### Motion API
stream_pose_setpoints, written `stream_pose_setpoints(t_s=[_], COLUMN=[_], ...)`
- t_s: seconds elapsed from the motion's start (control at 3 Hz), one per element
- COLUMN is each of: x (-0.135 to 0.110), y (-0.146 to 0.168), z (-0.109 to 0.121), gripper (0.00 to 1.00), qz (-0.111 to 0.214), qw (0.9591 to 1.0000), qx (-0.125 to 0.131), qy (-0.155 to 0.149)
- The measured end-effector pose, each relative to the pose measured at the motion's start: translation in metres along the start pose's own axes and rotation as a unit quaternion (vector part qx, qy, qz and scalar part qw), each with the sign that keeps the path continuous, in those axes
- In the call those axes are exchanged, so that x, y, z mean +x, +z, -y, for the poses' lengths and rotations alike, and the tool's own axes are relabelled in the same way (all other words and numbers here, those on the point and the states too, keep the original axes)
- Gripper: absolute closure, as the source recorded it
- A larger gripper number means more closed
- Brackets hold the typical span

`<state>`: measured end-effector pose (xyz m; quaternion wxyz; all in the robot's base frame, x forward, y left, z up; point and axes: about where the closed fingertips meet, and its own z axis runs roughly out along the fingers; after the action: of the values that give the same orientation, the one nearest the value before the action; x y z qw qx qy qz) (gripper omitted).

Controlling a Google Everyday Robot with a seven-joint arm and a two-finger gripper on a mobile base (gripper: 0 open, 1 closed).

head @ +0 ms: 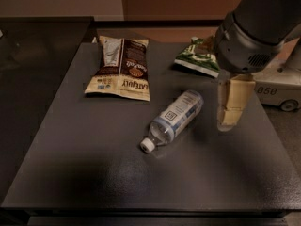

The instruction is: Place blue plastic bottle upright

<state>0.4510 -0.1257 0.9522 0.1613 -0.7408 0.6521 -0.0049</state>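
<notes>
Black table (70, 140) carried the bottle (175, 119), lying on its side near the middle, cap toward the front left. My fingers (229, 117) hung pointing down just right of it, apart from it and holding nothing; they were spread wide.

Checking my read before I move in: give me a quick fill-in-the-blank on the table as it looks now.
The blue plastic bottle lies on its ____ on the table. Its screw cap is ____ in colour. The gripper hangs to the ____ of the bottle in the picture, apart from it. The chip bag behind the gripper is ____ in colour.
Missing words: side; white; right; green.
</notes>
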Motion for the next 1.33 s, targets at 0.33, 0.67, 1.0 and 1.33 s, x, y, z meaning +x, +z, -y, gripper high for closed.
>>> stream_pose_setpoints(t_s=[0.33,0.67,1.0,1.33], x=[-0.026,-0.047,-0.06,-0.067], y=[0.018,0.037,0.057,0.075], z=[-0.003,-0.01,-0.019,-0.027], gripper=[0.0,0.0,0.0,0.0], qz=[0.009,0.013,0.009,0.007], qw=[0.9971,0.9898,0.9797,0.9681], qx=[-0.021,-0.048,-0.07,-0.076], qy=[-0.072,-0.133,-0.188,-0.239])
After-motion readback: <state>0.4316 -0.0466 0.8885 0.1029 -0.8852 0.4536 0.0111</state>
